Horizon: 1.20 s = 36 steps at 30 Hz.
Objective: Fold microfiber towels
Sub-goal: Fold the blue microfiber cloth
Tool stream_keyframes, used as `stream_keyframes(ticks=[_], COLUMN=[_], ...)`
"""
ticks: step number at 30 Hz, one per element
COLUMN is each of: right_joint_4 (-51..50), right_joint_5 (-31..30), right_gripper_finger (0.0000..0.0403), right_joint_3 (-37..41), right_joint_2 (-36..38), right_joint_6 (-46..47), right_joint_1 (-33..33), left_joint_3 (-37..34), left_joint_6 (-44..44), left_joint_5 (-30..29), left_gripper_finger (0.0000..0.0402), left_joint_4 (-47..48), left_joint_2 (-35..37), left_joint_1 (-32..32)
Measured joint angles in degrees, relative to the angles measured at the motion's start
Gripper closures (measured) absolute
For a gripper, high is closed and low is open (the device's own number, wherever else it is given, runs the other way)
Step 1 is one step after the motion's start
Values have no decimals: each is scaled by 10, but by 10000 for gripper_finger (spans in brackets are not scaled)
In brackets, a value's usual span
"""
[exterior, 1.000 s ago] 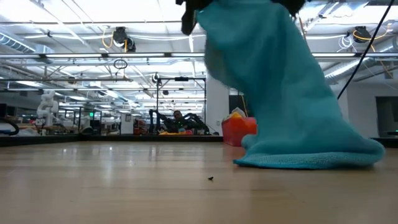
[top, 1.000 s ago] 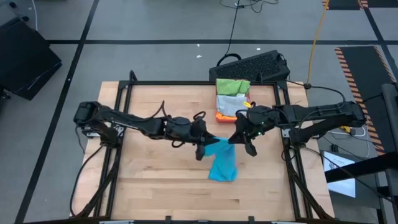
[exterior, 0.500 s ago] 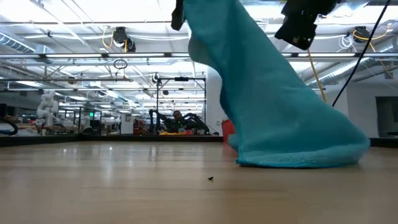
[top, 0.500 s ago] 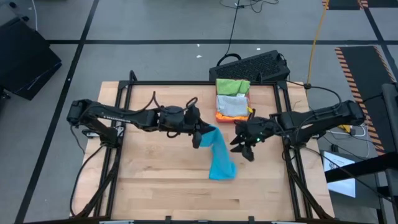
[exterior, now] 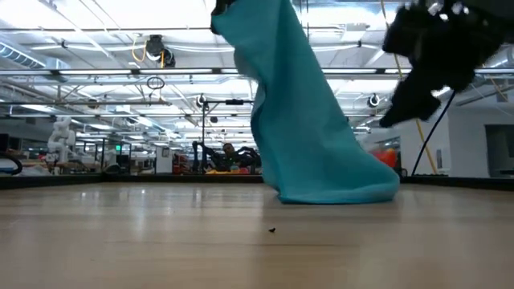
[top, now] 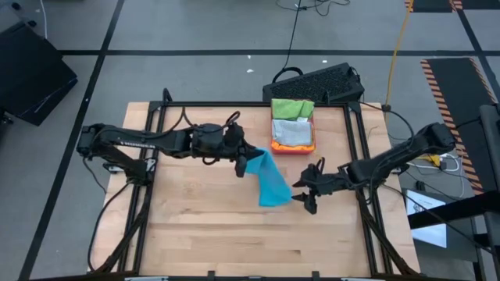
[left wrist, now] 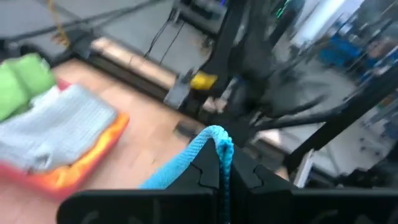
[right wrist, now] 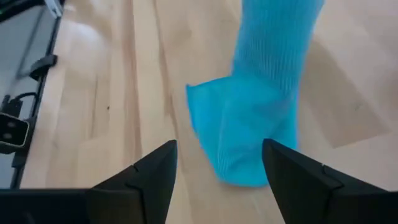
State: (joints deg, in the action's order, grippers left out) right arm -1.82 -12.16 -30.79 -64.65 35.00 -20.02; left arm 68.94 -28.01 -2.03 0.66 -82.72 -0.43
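Blue towel: It hangs from the left claw near the middle of the counter. Its top corner is up in the air and its bottom end rests in a small heap on the wood. In the low view it slopes down from the top to the counter.

Left claw: It is clenched on the top corner of the blue towel. In the left wrist view the blue edge sticks up between the two dark fingers, which are pressed together. The arm reaches in from the left side of the counter.

Right claw: It is released and holds nothing. It sits low, just to the right of the bottom end of the blue towel, not touching it. In the right wrist view its two fingers stand wide apart, with the towel heap in front of them. In the low view it shows as a dark shape up on the right.

Tray: An orange-red tray sits at the far side of the counter, right of the middle.

Other towels: A bright green towel and a pale grey one lie folded in the tray. The left wrist view shows them too.

Counter: It is light wood with a dark frame around it.

Box: A black box with a handle lies on the floor past the far edge of the counter.
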Motion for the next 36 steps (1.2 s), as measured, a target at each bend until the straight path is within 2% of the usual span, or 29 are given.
stream_keyframes(ticks=[4, 11, 15, 19, 23, 25, 28, 32, 36], right_joint_4=[109, 272, 355, 417, 462, 467, 463, 443, 396], right_joint_5=[-19, -26, -17, -70, -83, -59, -15, 49, 125], right_gripper_finger=[174, 174, 174, 185, 216, 244, 305, 389, 386], right_joint_3=[75, 131, 131, 116, 98, 88, 83, 82, 76], right_joint_2=[-11, -83, -160, -234, -285, -301, -304, -248, -140], right_joint_6=[-3, -42, -54, -72, -90, -96, -95, -70, -5], right_joint_1=[2, 13, 13, 15, 28, 35, 36, 39, 48], left_joint_3=[2, 1, 1, 1, 1, 1, 1, 0, 1], left_joint_6=[-3, -11, -16, -26, -33, -38, -41, -43, -55], left_joint_5=[1, 3, 2, 1, 1, 1, 2, 12, 25], left_gripper_finger=[397, 397, 399, 397, 398, 397, 399, 397, 399], left_joint_4=[-34, -22, -23, -23, -26, -27, -40, -74, -88], left_joint_2=[12, 13, 13, 13, 13, 13, 13, 32, 60], left_joint_1=[0, -1, 0, 2, 2, 2, 2, 2, -5])
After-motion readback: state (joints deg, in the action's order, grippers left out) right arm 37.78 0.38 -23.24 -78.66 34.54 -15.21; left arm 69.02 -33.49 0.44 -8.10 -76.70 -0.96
